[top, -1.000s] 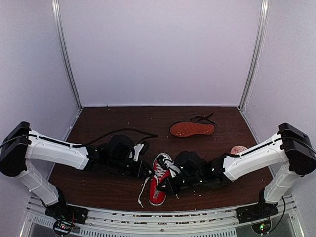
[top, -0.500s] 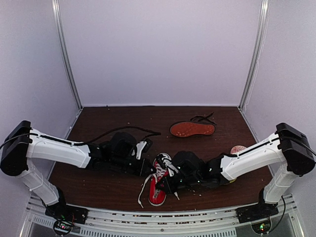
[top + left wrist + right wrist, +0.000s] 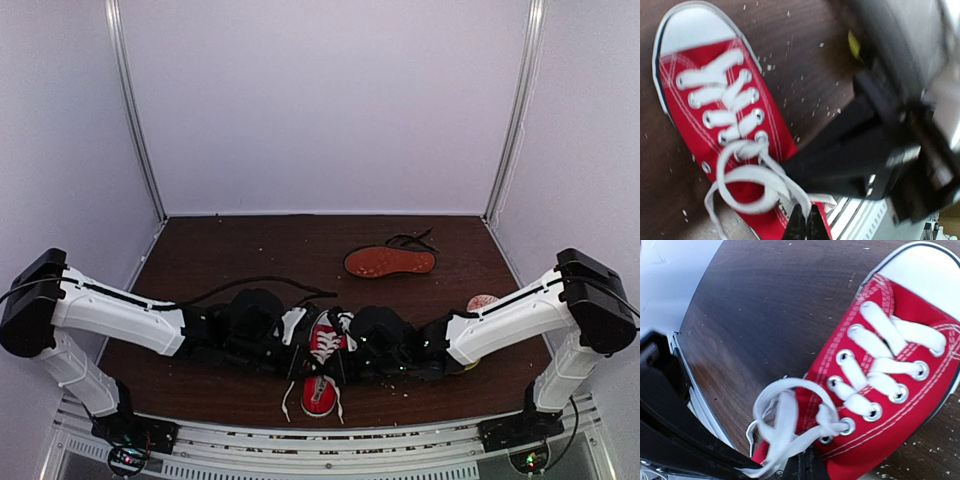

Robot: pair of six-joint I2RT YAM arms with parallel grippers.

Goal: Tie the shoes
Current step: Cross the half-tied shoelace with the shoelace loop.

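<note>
Red sneaker (image 3: 320, 368) lies near the front edge of the counter (image 3: 220, 250), between the two arms, its white laces (image 3: 786, 415) in a loose loop. Left hand (image 3: 802, 222) has its fingers pressed together at the loop; whether any lace is nipped cannot be told. Right hand (image 3: 807, 466) is closed, pinching the white laces. Black shoe (image 3: 390, 262) lies sole-up, well behind.
</note>
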